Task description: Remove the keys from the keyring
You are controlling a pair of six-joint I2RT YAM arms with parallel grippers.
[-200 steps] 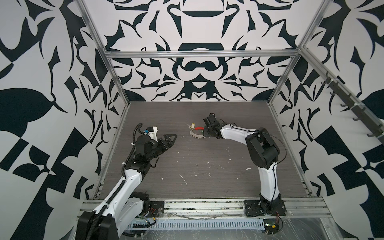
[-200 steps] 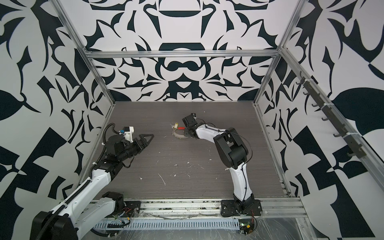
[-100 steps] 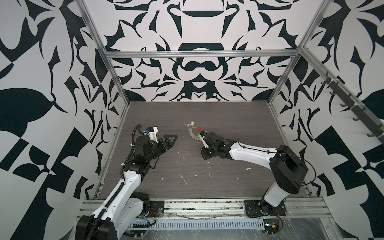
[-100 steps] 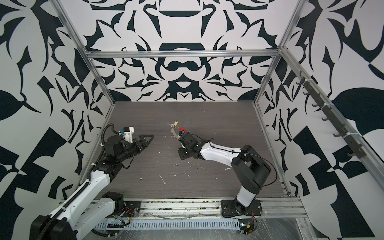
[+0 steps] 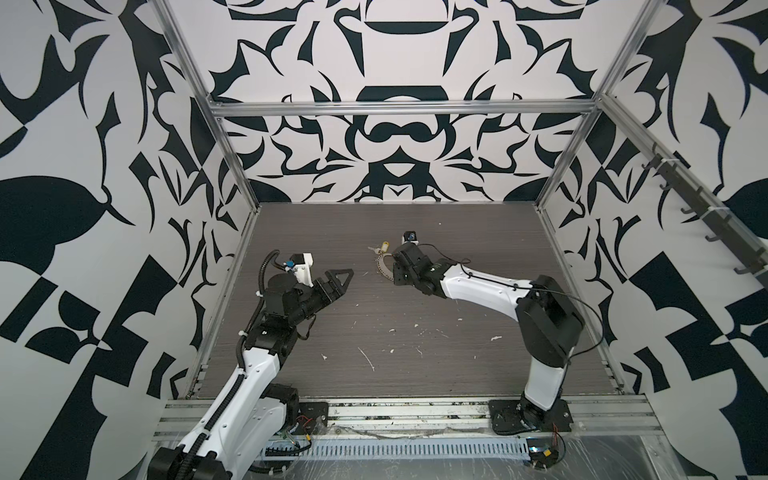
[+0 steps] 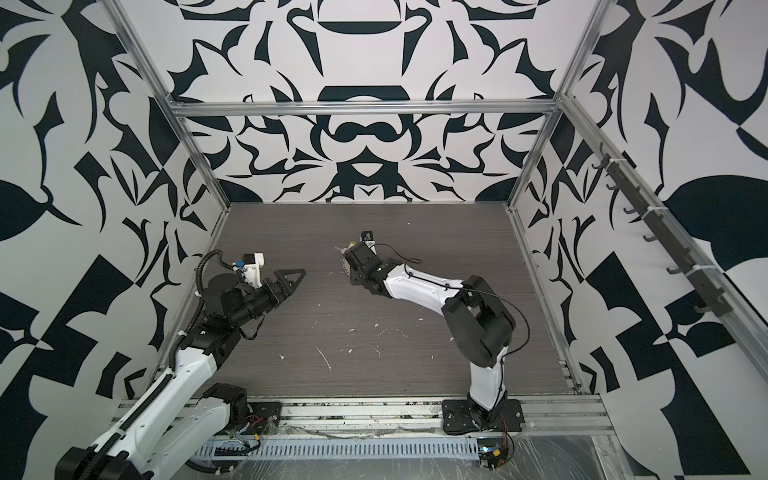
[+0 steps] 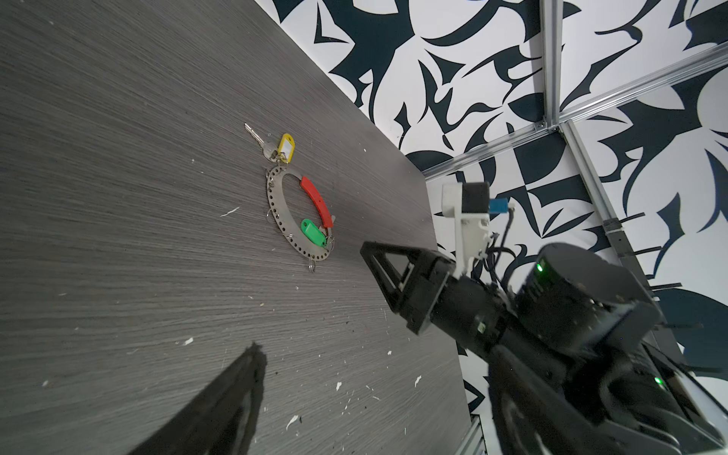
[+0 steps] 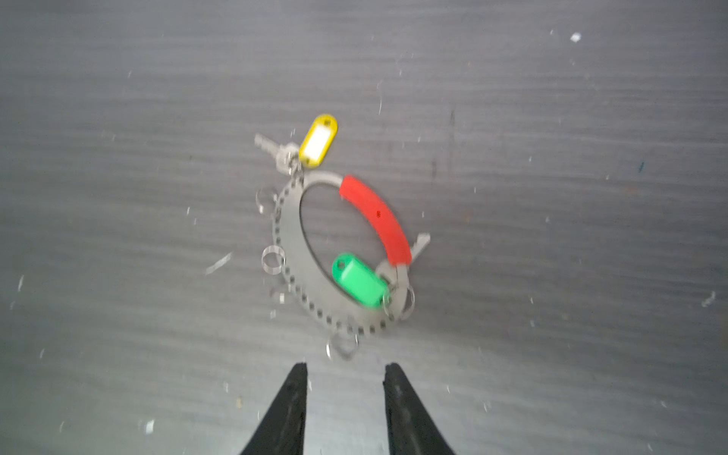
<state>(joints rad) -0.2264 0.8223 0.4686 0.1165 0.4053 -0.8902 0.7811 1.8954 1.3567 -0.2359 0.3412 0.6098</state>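
The keyring [image 8: 287, 236] lies flat on the table, a silver perforated arc with a red sleeve [image 8: 374, 216]. Both keys hang on it: the yellow-tagged key [image 8: 318, 140] at one end, the green-tagged key [image 8: 358, 280] inside the hoop by the sleeve's other end. My right gripper [image 8: 344, 368] hovers just short of the arc, open, with only bare table between its fingers. In both top views it covers most of the keyring [image 5: 383, 268] [image 6: 344, 266]; the yellow tag [image 5: 385, 246] shows. My left gripper [image 5: 343, 281] [image 6: 296, 280] hangs open and empty well left of the keyring [image 7: 275, 205].
Several small empty split rings [image 8: 272, 258] hang from the arc's holes. White flecks [image 5: 368, 359] litter the dark wood-grain table [image 5: 457, 232]. Patterned walls with aluminium posts close in three sides, and a hook rail [image 5: 706, 208] runs along the right wall.
The right arm swung its elbow out to the right and the gripper came round to the keyring's near side. Its jaws went from shut to open. The left arm stayed put.
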